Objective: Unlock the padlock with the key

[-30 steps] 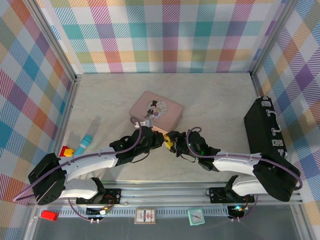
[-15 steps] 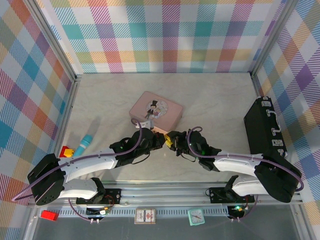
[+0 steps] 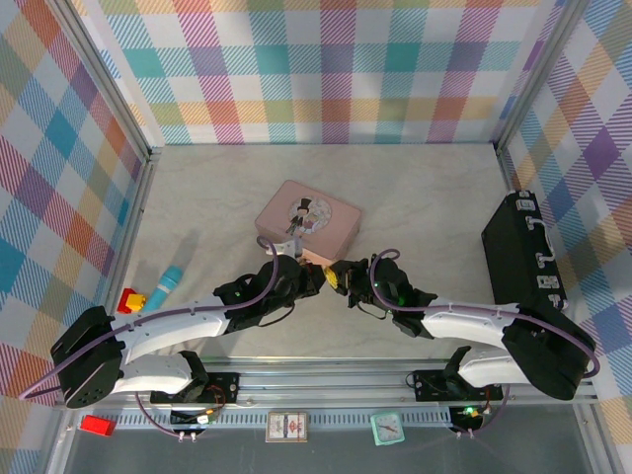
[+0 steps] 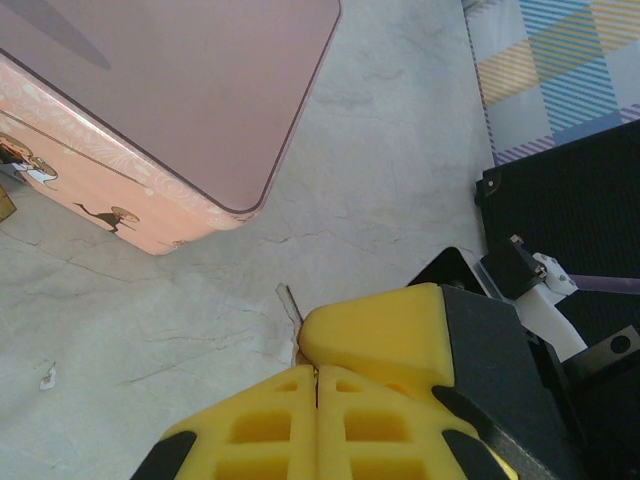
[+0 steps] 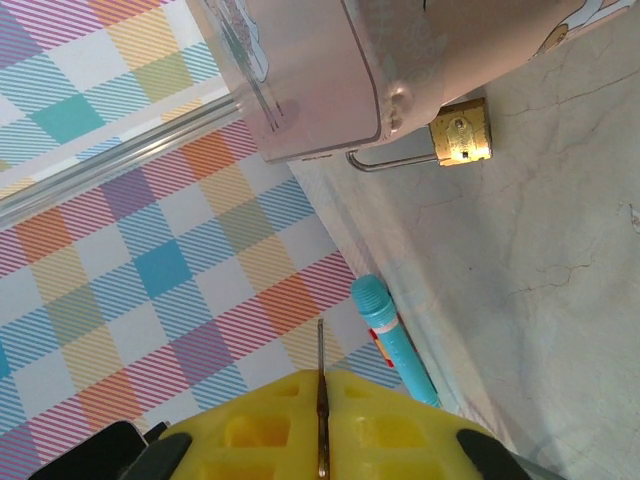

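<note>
Left gripper is clamped on the key [image 5: 320,348], and the right gripper is closing right beside it. The padlock [image 5: 460,133] lies on the table against the pink tin [image 5: 330,70], at its near edge. Next up, I reckon: steady the lock and line the key up with the keyhole.

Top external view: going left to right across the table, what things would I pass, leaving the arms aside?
red-yellow block → blue stick → pink tin → black case
</note>
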You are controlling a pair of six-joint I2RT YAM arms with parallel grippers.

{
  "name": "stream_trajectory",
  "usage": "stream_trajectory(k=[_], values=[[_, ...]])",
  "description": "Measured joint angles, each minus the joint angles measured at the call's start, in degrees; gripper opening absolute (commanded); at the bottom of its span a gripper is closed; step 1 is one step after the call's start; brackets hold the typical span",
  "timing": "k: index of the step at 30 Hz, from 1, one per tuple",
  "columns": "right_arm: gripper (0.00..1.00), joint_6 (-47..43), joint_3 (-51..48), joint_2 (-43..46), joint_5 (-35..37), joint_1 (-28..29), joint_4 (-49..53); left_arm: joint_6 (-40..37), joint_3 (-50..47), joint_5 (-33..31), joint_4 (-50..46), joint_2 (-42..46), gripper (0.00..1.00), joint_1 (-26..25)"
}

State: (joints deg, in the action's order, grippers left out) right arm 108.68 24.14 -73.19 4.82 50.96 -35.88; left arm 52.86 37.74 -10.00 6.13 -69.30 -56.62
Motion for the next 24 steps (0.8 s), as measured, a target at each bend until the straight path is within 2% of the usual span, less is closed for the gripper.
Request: stream_trajectory(k=[6,11,15,18,24], values=[[0.02,-0.9,0.3,-0.3,-1.0,-0.5,0.1,0.0,0.0,-0.1,0.0,0.0,0.00,0.0],[0.00,-4.9,2.7,0.7,-3.6,-2.1,6.1,-1.3,-0.1,-0.2,-0.6,0.3,0.28,-0.1],[0.00,-12.4,4.6,4.6,-5.5,-5.6,13.6,-5.0,-0.1,-1.3,-4.1,3.7,0.43,0.2],[0.00,-19.2,4.7,7.4,-7.6,-8.3,18.1,-8.6,-0.1,-1.3,-6.1,7.1,0.51,2.1],[0.00,-36.5,4.7,8.4,-13.4,-10.5,20.8,-13.3,-0.1,3.9,-6.1,5.8,0.53,11.7]])
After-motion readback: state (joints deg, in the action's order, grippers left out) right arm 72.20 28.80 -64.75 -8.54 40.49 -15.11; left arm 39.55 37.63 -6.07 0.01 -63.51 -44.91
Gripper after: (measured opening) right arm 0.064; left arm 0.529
